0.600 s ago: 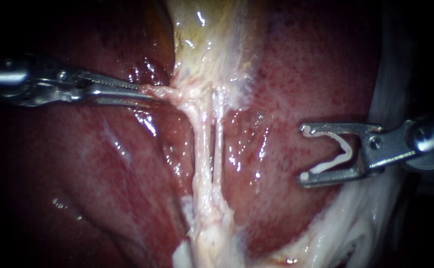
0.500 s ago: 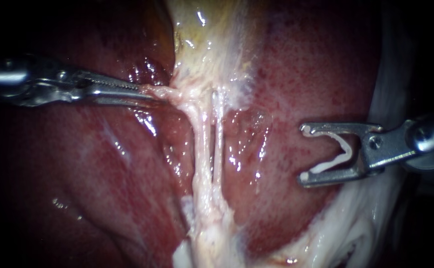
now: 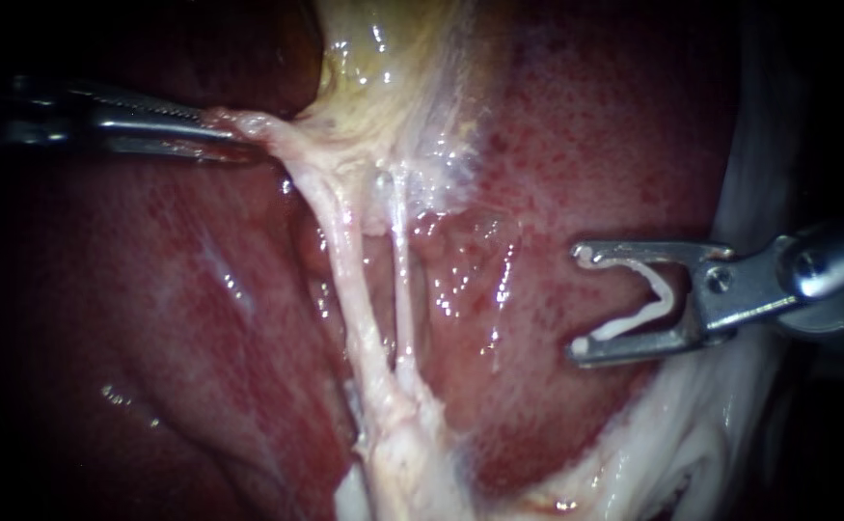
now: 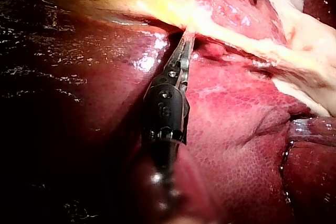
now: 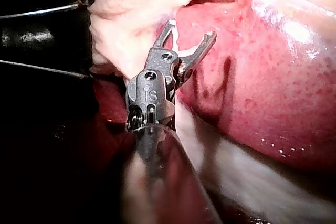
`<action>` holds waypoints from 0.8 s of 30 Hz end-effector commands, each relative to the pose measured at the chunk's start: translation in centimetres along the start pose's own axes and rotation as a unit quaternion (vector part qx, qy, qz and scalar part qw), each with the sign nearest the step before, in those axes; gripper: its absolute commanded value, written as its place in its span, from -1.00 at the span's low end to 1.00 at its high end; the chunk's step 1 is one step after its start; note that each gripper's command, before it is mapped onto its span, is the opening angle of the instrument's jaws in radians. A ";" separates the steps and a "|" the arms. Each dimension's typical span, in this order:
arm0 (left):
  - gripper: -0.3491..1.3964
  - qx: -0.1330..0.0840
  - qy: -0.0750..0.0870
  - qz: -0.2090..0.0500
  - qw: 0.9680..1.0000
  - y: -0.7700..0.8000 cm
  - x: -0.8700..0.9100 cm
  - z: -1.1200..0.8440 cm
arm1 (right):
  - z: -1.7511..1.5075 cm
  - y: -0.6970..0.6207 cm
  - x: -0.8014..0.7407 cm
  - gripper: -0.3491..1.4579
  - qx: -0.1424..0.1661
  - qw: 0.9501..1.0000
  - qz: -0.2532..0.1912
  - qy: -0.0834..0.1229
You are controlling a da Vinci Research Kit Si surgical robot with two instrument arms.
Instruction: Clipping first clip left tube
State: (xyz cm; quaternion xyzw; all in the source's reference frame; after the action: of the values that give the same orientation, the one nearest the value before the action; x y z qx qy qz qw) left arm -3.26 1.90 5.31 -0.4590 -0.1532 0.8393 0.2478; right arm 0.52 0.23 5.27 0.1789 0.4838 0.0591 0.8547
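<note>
Two pale tubes run up from a shared stalk to the yellowish gallbladder (image 3: 383, 68). The left tube (image 3: 344, 260) is thicker and slants; the right tube (image 3: 402, 289) is thin and nearly upright. My left instrument (image 3: 219, 130) is shut on the pale tissue where the left tube meets the gallbladder, and holds it taut; the left wrist view shows the same grip (image 4: 185, 40). My right instrument (image 3: 579, 301) stands apart to the right of both tubes, over the liver (image 3: 585, 145). A white clip (image 3: 648, 309) sits between its wide jaws, which face the tubes (image 5: 189, 32).
Red liver surface (image 3: 151, 289) lies on both sides of the tubes. White fatty tissue (image 3: 692, 434) runs along the lower right, under the right instrument's shaft. A gap of liver shows between the two tubes.
My left instrument has pulled its tissue up and to the left. The left tube now slants and the gap between the tubes is wider. The right instrument edged slightly left.
</note>
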 end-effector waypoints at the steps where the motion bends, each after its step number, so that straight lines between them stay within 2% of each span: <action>1: -1.00 0.001 0.001 0.001 1.000 0.00 0.00 0.00 | 0.05 -0.01 0.01 -0.06 0.005 1.000 -0.001 0.001; 6: -1.00 0.002 0.002 0.000 1.000 0.03 0.01 0.00 | 0.42 -0.06 0.06 -0.06 0.023 1.000 -0.003 0.011; 9: -1.00 0.003 0.002 0.003 1.000 0.05 0.03 0.00 | 0.67 -0.07 0.10 -0.06 0.032 0.999 0.014 0.035; 14: -1.00 0.004 0.002 0.002 1.000 0.08 0.04 0.01 | 0.99 -0.04 0.17 -0.06 0.049 0.994 0.058 0.083; 19: -1.00 0.004 0.002 0.002 1.000 0.08 0.04 0.01 | 1.20 -0.01 0.16 -0.06 0.062 0.991 0.084 0.088; 24: -1.00 0.004 0.002 0.002 1.000 0.08 0.05 0.02 | 1.37 0.00 0.04 -0.06 0.069 0.989 0.099 0.087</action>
State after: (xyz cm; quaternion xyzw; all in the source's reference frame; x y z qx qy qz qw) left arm -3.32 1.86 5.25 -0.4601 -0.1488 0.8395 0.2479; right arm 1.72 -0.12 5.92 0.2818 0.5383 0.1253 0.7843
